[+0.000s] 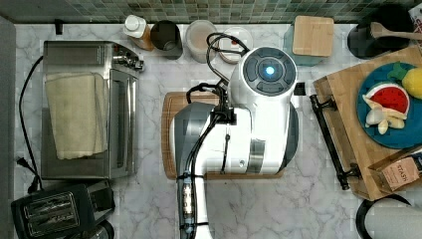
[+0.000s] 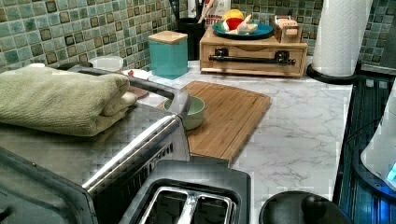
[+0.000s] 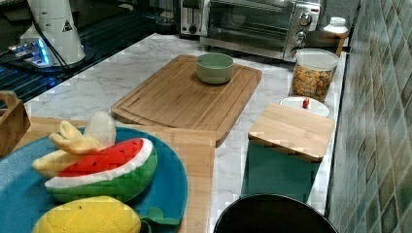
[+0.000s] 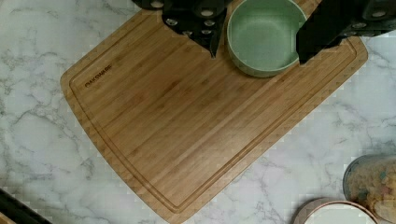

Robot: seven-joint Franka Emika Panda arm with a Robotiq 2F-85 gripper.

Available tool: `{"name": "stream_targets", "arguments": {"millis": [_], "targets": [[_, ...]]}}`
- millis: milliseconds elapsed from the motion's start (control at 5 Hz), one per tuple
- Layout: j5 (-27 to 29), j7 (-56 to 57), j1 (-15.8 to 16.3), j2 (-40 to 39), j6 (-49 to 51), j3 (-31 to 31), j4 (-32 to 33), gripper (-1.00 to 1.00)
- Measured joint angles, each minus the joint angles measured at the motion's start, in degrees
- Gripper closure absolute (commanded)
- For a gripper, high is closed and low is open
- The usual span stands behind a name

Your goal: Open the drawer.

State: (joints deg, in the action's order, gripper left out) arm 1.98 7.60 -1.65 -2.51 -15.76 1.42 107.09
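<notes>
Gripper (image 4: pixel 259 49) hangs over the cutting board (image 4: pixel 187 130), fingers apart, holding nothing. Drawer (image 2: pixel 253 59) sits shut, black handle (image 2: pixel 252 58) untouched, at the left view's far end.

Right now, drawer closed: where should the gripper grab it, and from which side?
Grip the black bar handle on the drawer front, near mid-span. It stands off the wood on two end brackets, leaving finger room behind it. Come from the open counter in front, probably fingers above and below. The gripper is open, over the green bowl.
</notes>
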Motion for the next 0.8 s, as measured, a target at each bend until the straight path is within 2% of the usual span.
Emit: {"name": "stream_targets", "arguments": {"millis": [400,600,800], "targets": [[0.16,0.08,-0.01,-0.05,-0.29,0.01,1.18,-1.0],[-0.08,0.08,-0.38,0.2,-7.47,-0.09,3.8,-1.0],[-0.12,5.69,-1.04,1.85,-13.81,-0.2,8.95,-1.0]]}}
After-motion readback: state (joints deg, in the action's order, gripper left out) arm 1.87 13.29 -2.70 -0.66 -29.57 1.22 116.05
